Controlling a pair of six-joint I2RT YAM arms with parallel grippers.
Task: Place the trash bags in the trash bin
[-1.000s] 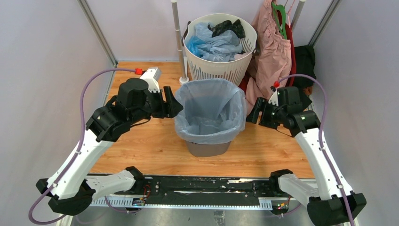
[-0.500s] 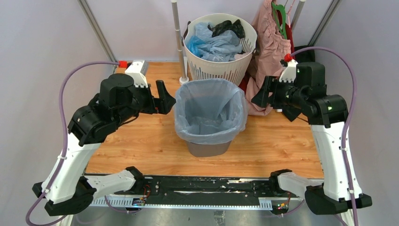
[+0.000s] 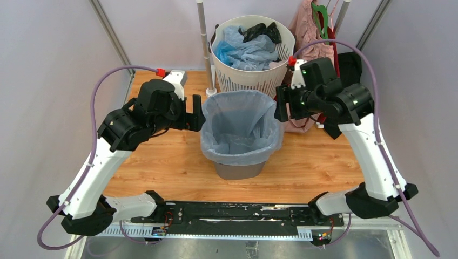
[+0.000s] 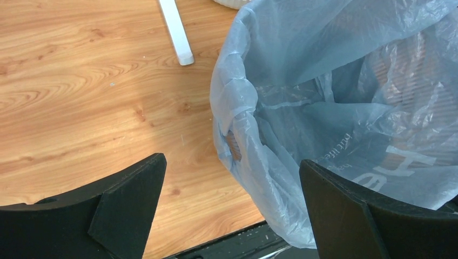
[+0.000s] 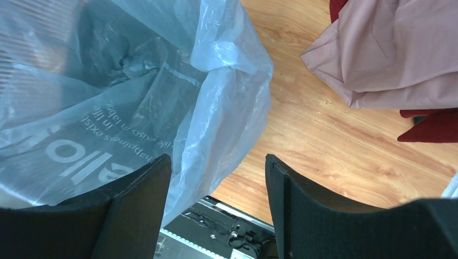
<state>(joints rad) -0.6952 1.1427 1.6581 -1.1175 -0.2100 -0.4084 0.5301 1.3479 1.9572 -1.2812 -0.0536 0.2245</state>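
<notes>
A pale blue see-through trash bag (image 3: 240,127) with "Hello" lettering lines the dark grey trash bin (image 3: 240,170) at mid table, its edge folded over the rim. My left gripper (image 3: 197,114) is open and empty beside the bag's left rim. In the left wrist view the bag's rim (image 4: 237,102) lies between the open fingers of that gripper (image 4: 232,162). My right gripper (image 3: 280,108) is open and empty at the bag's right rim. In the right wrist view the bag's edge (image 5: 227,108) hangs just above that gripper (image 5: 217,159), between its fingers.
A round white slotted basket (image 3: 254,81) behind the bin holds crumpled blue plastic bags (image 3: 246,51) and dark items. A white pole (image 3: 205,48) stands left of it. A pink garment (image 3: 313,59) hangs at back right, over red cloth (image 5: 432,127).
Both arms swung out and back in. The left gripper is again close to the bag's left rim. The right gripper rose at the bag's right rim. Both stayed open.
</notes>
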